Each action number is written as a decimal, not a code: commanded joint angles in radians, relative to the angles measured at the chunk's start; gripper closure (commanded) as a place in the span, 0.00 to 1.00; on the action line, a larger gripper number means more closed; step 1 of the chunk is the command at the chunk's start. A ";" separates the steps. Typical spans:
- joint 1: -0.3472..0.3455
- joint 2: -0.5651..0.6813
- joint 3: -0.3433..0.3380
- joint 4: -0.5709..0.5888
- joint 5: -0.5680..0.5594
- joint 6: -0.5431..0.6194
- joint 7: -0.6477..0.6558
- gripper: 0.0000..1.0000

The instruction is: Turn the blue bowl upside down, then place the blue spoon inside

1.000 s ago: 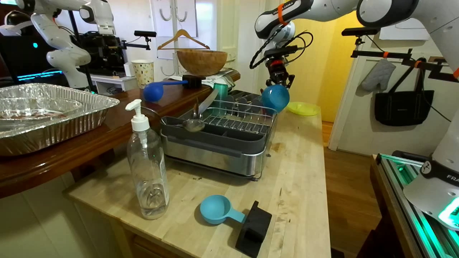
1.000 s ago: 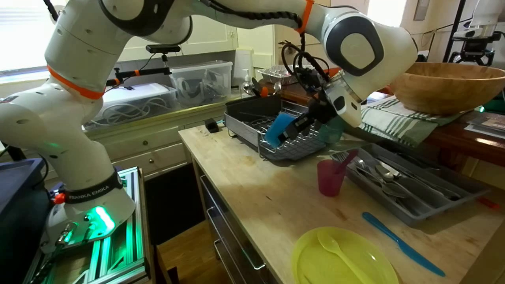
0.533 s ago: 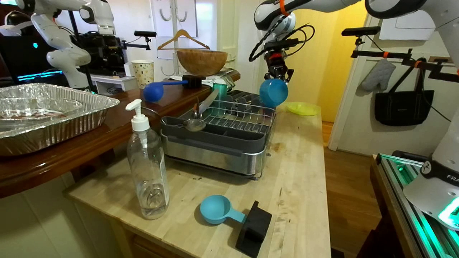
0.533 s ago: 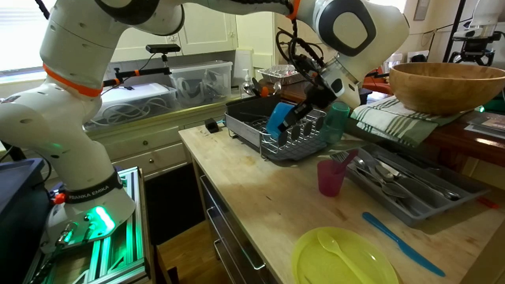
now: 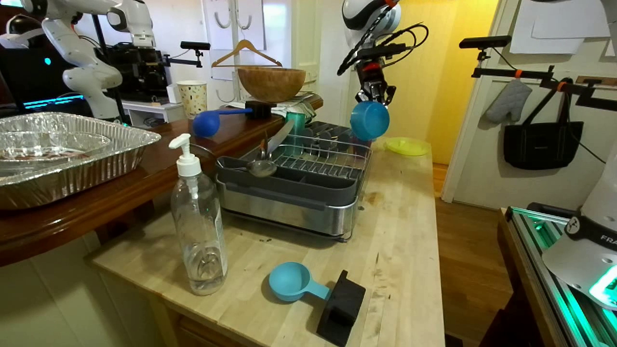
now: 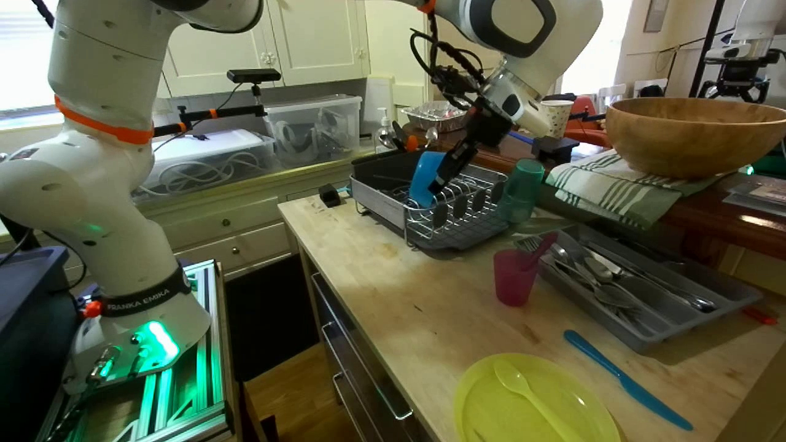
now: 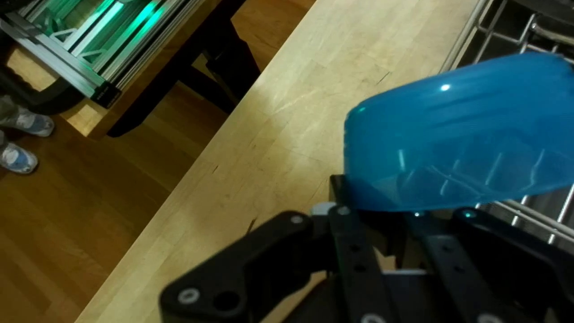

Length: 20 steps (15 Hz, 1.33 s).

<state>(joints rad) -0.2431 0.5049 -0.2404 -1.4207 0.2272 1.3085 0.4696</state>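
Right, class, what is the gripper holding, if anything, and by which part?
The gripper holds the blue bowl by its edge, apparently at the rim.

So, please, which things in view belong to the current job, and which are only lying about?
Belong to the job:
blue bowl
gripper, holding it
blue spoon: not surely identifiable

Only lying about:
yellow plate
yellow spoon
pink cup
wooden bowl
blue knife
pump bottle

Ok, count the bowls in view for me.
2: the blue bowl, held in the air by the end effector near the dish rack, and the brown wooden bowl, on the striped towel. Others may be hidden.
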 commanded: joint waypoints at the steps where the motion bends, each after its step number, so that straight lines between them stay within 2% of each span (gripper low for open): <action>1: 0.053 -0.152 -0.010 -0.219 -0.098 0.135 -0.014 0.98; 10: 0.070 -0.378 -0.002 -0.525 -0.210 0.339 0.035 0.98; 16: 0.089 -0.477 0.024 -0.709 -0.248 0.563 0.204 0.98; 20: 0.098 -0.525 0.053 -0.804 -0.300 0.636 0.314 0.98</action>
<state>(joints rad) -0.1597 0.0523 -0.2034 -2.1211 -0.0209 1.8740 0.6920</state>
